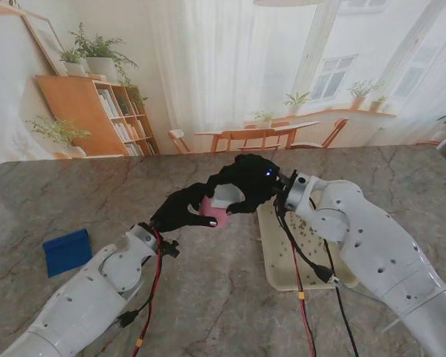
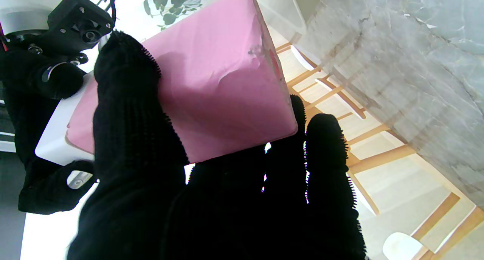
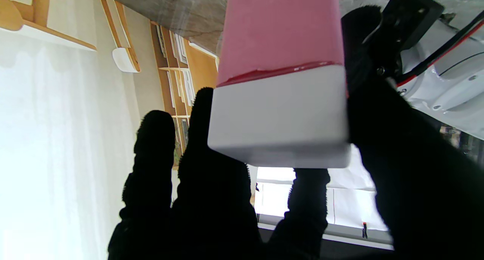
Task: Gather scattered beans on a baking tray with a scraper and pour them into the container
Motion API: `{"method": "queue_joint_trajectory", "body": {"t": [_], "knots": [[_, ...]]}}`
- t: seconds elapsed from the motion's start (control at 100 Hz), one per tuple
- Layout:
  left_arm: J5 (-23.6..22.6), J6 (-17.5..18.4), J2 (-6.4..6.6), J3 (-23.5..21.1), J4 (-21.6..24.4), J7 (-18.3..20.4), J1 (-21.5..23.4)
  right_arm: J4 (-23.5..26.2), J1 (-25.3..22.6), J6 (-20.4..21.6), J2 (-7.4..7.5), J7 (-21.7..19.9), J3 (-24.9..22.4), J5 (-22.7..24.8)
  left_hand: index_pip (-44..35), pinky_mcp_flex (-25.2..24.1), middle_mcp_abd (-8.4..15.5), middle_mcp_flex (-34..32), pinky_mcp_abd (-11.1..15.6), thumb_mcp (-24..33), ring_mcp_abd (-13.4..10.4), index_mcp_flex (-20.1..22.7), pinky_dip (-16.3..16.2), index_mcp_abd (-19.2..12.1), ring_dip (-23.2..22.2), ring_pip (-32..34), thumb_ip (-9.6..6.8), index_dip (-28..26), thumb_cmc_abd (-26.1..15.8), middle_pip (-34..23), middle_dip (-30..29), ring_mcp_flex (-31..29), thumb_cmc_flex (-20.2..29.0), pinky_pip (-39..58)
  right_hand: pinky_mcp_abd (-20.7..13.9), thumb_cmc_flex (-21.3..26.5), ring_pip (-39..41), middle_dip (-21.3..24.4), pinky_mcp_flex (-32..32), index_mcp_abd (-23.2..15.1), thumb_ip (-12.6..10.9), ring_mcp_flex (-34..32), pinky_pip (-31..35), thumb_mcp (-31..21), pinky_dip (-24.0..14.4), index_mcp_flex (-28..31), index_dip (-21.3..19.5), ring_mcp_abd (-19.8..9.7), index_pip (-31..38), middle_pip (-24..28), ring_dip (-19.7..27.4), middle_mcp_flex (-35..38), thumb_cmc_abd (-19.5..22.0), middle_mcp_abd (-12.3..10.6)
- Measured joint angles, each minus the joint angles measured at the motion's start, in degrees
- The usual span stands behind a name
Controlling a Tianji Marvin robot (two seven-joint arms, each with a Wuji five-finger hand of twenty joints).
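Both hands, left hand and right hand, clasp pink container frame centre, likely uncapping; beans wait on baking tray; blue scraper untouched lower left.

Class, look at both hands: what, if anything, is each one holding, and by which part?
Both grip the same container, off the table. The left hand wraps the pink body; the right hand closes on the white lid end.

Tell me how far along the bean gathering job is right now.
Early stage. Beans lie scattered across the baking tray, ungathered. The blue scraper sits untouched on the table. Both the left robot hand and the right robot hand grip the pink container with its white lid in the air. Scraping and pouring remain.
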State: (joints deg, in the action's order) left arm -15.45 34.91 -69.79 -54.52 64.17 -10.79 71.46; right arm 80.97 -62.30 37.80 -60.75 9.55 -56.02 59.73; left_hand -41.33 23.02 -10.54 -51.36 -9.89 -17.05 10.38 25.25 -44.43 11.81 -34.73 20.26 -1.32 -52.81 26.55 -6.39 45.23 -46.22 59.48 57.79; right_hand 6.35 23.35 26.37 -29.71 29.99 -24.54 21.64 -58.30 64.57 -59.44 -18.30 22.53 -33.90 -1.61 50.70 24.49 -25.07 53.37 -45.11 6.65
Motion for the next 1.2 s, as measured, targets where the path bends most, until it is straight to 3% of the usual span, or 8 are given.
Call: {"method": "queue_joint_trajectory", "body": {"t": [0.38, 0.57, 0.72, 0.84, 0.93, 1.02, 1.11, 1.2], "knots": [[1.9, 0.1, 0.42, -0.9, 1.1, 2.8, 0.4, -3.3, 2.5, 6.5, -0.22, 4.1, 0.8, 1.2, 0.0, 0.7, 1.3, -0.7, 0.1, 0.0, -1.0, 0.6, 0.0, -2.2, 0.1, -0.1, 0.01, 2.3, 0.1, 1.1, 0.3, 0.0, 0.0, -0.1, -0.7, 1.7, -3.3, 3.2, -0.6, -1.9, 0.5, -1.3, -0.7, 0.0, 0.6, 3.5, 2.2, 1.4, 0.0, -1.8, 0.3, 1.5, -1.5, 0.5], [2.7, -0.3, 0.70, -1.3, 1.8, 3.6, 0.7, -3.4, 2.7, 7.8, -0.10, 8.0, 0.8, 5.7, 0.0, 0.8, 1.6, -0.9, 0.1, 0.0, -1.1, 0.7, 0.0, -2.4, 0.1, -0.5, 0.01, 3.0, 0.1, 1.7, 0.3, 0.0, 0.0, -0.1, -0.6, 4.8, -5.5, 7.3, -3.5, -2.4, 0.5, 4.3, -1.5, -3.0, 0.6, 3.2, 4.8, 1.7, -0.5, -5.4, 1.3, -2.5, -2.0, -0.1], [2.6, -0.7, 0.78, -1.4, 2.1, 3.5, 0.7, -2.7, 2.1, 8.1, 0.06, 7.1, 0.1, 5.4, 0.0, 0.8, 1.8, -0.9, 0.1, 0.0, -1.4, 0.7, 0.0, -2.4, 0.1, -0.6, 0.01, 3.0, 0.1, 1.8, 0.3, -0.2, 0.0, -0.1, 0.9, 2.4, -2.6, 8.6, -9.8, -0.6, -7.7, 15.7, -2.0, -10.9, 0.6, -4.1, 7.8, 0.4, -8.5, -4.2, 5.0, -14.1, -0.4, -8.7], [2.2, -1.3, 0.84, -1.5, 2.0, 3.4, 0.7, -1.6, 1.4, 8.8, 0.05, 5.5, -0.9, 4.2, 0.0, 0.8, 1.5, -1.5, 0.1, 0.0, -1.4, 0.7, 0.0, -2.3, 0.1, -0.6, 0.01, 3.0, 0.1, 2.1, 0.4, -0.9, 0.0, -0.1, 3.0, -7.0, 1.4, 8.7, -15.9, 7.8, -10.8, 24.5, -2.2, -14.0, 0.6, -8.8, 8.2, 2.4, -15.2, -0.4, 5.2, -23.9, 3.9, -9.7], [1.8, -1.8, 0.93, -1.7, 2.0, 3.4, 0.7, -0.5, 0.8, 9.6, -0.04, 1.5, -1.8, 0.8, 0.0, 0.8, 1.5, -1.6, 0.1, 0.0, -1.4, 0.7, 0.0, -2.3, 0.1, -0.6, 0.01, 3.0, 0.1, 2.1, 0.4, -0.9, 0.0, -0.1, 4.7, -13.4, 1.6, 9.4, -20.8, 15.0, -10.9, 30.4, -2.6, -8.2, 0.6, -12.2, 7.4, 6.2, -21.7, 0.0, 5.5, -30.4, 8.7, -5.0], [1.5, -2.0, 0.98, -1.8, 2.0, 3.3, 0.8, 1.4, -0.5, 8.3, -0.12, -2.8, -3.0, -3.4, 0.0, 0.8, 1.5, -1.6, 0.1, 0.0, -1.4, 0.7, 0.0, -2.3, 0.1, -0.6, 0.01, 3.0, 0.1, 2.1, 0.4, -0.9, 0.0, -0.1, 5.6, -18.1, 1.4, 9.8, -23.8, 20.4, -11.1, 33.2, -2.9, 3.2, 0.5, -12.3, 4.2, 8.4, -28.7, -0.8, 5.6, -33.4, 17.1, -1.9], [0.7, -2.3, 1.01, -1.9, 2.0, 2.8, 0.8, 5.0, -2.8, -0.7, -0.09, -7.0, -3.6, -7.7, 0.0, 0.8, 1.5, -1.6, 0.1, 0.0, -1.4, 0.7, 0.0, -2.3, 0.0, -0.6, 0.01, 3.0, 0.1, 2.1, 0.4, -0.9, 0.0, -0.1, 6.3, -20.1, 1.2, 9.1, -24.5, 23.2, -12.8, 33.1, -3.3, 13.7, 0.3, -12.1, 0.5, 8.5, -34.2, -2.9, 4.0, -34.0, 25.7, -0.4], [0.0, -2.3, 1.04, -2.0, 2.0, 2.3, 0.9, 7.5, -4.5, -8.5, -0.10, -6.6, -3.5, -5.0, 0.0, 0.8, 1.5, -1.6, 0.1, 0.0, -1.4, 0.7, 0.0, -2.3, 0.0, -0.6, 0.01, 3.0, 0.1, 2.1, 0.4, -0.9, 0.0, -0.1, 7.6, -20.0, 5.1, 5.8, -23.7, 24.5, -14.6, 31.5, -3.4, 26.3, -4.1, -11.1, -3.2, 8.7, -36.7, -4.4, -1.1, -32.4, 35.3, 1.5]]}}
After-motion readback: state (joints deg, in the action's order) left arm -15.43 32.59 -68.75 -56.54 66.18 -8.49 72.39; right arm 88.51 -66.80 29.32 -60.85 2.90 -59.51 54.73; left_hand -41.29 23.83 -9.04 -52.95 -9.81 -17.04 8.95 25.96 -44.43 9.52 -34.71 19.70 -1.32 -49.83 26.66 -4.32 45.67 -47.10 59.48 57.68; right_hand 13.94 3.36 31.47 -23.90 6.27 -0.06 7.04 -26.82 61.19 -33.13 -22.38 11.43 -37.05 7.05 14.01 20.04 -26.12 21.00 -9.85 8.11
